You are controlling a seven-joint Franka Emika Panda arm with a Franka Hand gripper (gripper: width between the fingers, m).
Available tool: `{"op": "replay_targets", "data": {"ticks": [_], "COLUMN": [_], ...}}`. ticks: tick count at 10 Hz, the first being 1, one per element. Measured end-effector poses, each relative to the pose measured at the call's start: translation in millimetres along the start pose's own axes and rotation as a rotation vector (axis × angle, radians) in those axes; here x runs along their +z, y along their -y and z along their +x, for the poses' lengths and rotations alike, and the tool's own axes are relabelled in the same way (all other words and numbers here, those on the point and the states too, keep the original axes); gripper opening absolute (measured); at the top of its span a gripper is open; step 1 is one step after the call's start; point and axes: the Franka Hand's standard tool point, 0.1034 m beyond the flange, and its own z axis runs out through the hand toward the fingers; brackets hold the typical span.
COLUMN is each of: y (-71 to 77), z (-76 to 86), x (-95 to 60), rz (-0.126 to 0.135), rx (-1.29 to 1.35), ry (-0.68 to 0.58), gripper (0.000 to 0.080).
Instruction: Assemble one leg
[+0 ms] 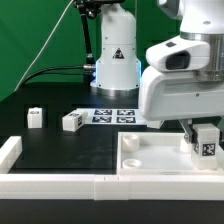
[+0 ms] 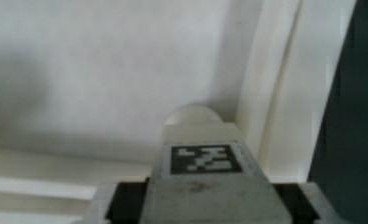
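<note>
The gripper (image 1: 205, 141) sits at the right of the exterior view, low over the large white square piece (image 1: 160, 160), and it is closed on a leg (image 1: 207, 142) whose black-and-white tag faces the camera. In that view the held leg appears in the lower right of the frame, above the right portion of the square piece; whether it touches the surface below cannot be determined. In the wrist view the same leg (image 2: 206, 160) occupies the lower centre of the frame, tag visible, with a dark finger (image 2: 119, 203) against each of its sides and the white surface of the square piece (image 2: 110, 80) behind it. Two further legs lie on the black table (image 1: 60, 150): one (image 1: 35, 117) at the middle left of the exterior view, another (image 1: 72, 121) just beside the marker board (image 1: 113, 116), near the frame centre. A white rail (image 1: 10, 152) lies at the lower left.
</note>
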Motion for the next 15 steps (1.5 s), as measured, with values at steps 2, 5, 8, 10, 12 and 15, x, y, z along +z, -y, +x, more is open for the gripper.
{"op": "replay_targets", "data": {"ticks": [2,5,8,10,12,15], "y": [-0.1,-17.0,-34.5,-35.9,-35.9,-36.1], "z": [0.9,3.5,3.0,3.0,2.7,2.4], "x": [-0.4,-0.8,-2.3,-1.8,-1.0,-0.1], "rz": [0.011,-0.004,-0.042,-0.047,-0.048,-0.049], "rx": [0.272,0.589,0.791,0.790,0.790,0.790], "ry": [-0.011,-0.029,-0.036,-0.038,-0.038,-0.036], "gripper": [0.0289,0.0291,0.0301,0.0307,0.0558,0.0647]}}
